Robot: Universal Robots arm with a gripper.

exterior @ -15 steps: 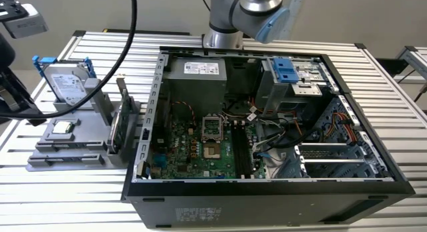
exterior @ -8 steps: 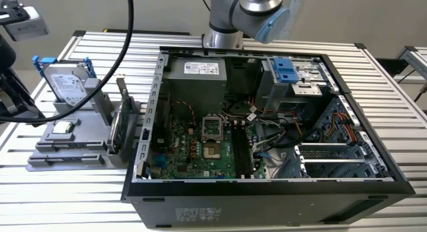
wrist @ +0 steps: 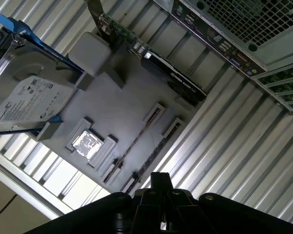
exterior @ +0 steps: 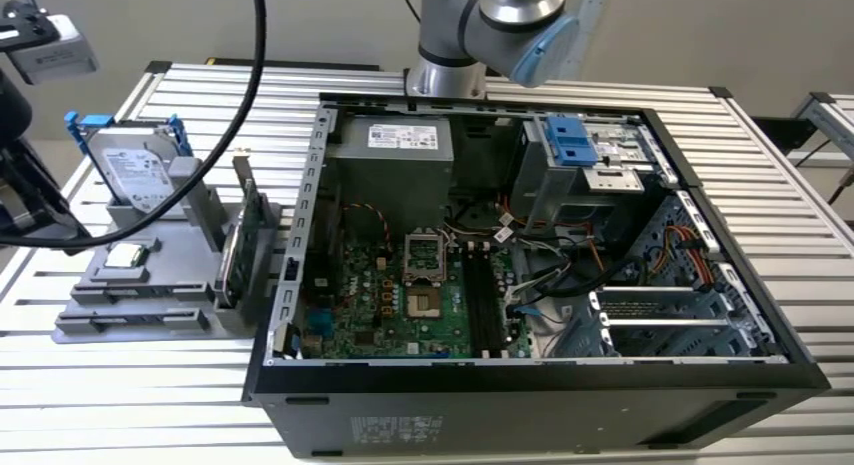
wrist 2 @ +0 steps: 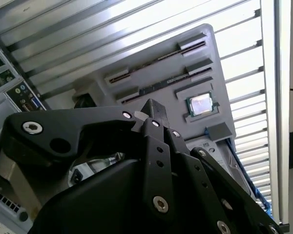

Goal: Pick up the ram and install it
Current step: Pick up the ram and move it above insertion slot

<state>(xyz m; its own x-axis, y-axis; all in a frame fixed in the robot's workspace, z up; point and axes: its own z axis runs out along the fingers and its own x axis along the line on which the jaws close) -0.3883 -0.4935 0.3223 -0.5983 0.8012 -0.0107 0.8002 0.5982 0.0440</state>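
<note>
Slatted metal table (wrist 2: pixel 88 39) — gray tray (wrist 2: pixel 158 64) holds the ram (wrist 2: pixel 158 86) (thin, dark stick).

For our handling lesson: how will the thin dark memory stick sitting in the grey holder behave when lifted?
The long, thin dark circuit-board ram looks rigid and probably light. It seems seated on edge in the grey tray's end clips, so it may bind if pulled askew.

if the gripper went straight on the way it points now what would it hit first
Probably the ram in the grey holder, straight ahead of the gripper in both wrist views; depth is unclear, so it might meet the holder beside it.
</note>
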